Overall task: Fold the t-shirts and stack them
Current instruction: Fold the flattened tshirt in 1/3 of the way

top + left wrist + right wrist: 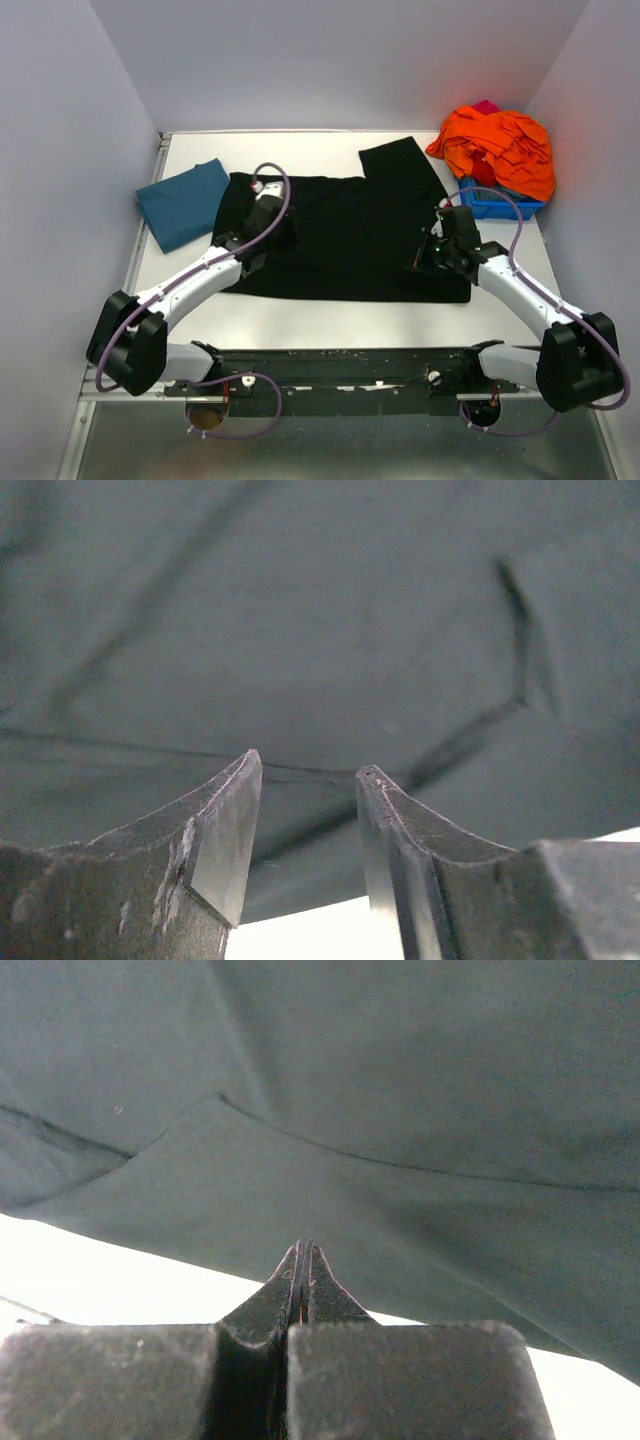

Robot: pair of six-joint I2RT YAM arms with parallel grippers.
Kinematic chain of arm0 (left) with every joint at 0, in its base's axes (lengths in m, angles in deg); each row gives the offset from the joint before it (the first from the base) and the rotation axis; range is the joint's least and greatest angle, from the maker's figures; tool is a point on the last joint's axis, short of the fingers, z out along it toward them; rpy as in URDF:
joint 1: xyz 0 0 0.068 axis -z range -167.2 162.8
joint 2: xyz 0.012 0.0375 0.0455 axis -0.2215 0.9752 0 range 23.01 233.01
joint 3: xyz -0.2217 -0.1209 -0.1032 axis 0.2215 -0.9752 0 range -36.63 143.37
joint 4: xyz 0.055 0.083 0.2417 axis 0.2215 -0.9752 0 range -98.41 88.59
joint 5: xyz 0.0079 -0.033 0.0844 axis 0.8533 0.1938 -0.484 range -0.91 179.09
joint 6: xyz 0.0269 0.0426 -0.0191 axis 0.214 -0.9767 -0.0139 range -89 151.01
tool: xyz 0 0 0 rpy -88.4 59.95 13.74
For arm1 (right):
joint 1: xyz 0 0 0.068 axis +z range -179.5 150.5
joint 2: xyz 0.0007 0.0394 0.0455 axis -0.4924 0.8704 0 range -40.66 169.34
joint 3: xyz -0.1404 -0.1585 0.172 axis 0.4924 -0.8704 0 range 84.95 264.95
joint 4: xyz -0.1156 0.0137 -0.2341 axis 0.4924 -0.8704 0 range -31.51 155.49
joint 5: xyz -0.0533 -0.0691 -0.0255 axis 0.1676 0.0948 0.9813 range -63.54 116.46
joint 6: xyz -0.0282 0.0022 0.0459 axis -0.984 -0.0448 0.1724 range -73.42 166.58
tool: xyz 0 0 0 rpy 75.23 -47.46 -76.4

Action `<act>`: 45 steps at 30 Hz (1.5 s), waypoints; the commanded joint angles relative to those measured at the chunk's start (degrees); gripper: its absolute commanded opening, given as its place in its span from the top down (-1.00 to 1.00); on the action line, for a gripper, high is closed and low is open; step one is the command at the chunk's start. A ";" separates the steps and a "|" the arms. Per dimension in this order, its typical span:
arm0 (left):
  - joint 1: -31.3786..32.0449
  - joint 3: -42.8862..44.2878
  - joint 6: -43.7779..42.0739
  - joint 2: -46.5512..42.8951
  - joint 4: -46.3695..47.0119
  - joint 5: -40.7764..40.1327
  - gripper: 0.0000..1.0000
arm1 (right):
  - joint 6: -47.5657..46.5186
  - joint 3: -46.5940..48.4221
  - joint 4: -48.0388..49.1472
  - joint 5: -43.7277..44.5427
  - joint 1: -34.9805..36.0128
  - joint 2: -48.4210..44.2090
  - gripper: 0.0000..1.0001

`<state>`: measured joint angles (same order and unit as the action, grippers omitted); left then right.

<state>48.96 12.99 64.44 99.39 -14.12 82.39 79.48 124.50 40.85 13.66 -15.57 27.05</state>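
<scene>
Black t-shirt [350, 240] lies spread across the middle of the table [330, 312], plain dark side up. One sleeve juts out at its far right corner. It looks not yet folded.

Beyond that sleeve, off the black t-shirt's far right corner, a crumpled orange cloth heap [500, 145] sits on top of a small blue bin [495, 208].

Just off the black t-shirt's left edge, the teal-blue t-shirt [183, 203] lies as a neat flat rectangle, apparently already folded. The two may touch at one corner, though I cannot tell.

The left gripper [308, 765] hovers low over the black t-shirt's left half. Its fingers are parted by a moderate gap with nothing between them, only cloth and seams below.

The right gripper [303, 1252] sits over the black t-shirt's right side, near the near hem. Its fingers are pressed fully together, and no cloth shows between them.

The step in hand seems to be the start of folding the black t-shirt, with the teal one waiting beside it.

The next move probably calls for each gripper to pinch an edge or sleeve. The right one would have to open first. Both then need to carry the cloth inward evenly so the fold does not skew or bunch.
</scene>
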 commanded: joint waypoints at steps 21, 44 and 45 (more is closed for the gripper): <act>-22.27 10.48 14.46 14.57 -22.44 -32.14 0.21 | 1.02 -14.59 27.72 5.94 5.58 -0.29 0.99; -25.70 11.46 20.53 22.16 -18.06 -22.49 0.15 | 1.02 -14.94 27.81 4.98 5.58 -0.55 0.99; -25.70 11.02 20.80 21.80 -17.53 -21.87 0.15 | 1.11 -14.94 27.81 4.97 5.58 -0.38 0.99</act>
<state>23.63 25.82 84.24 124.55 -35.36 56.62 80.27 110.05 67.19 18.06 -10.36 26.59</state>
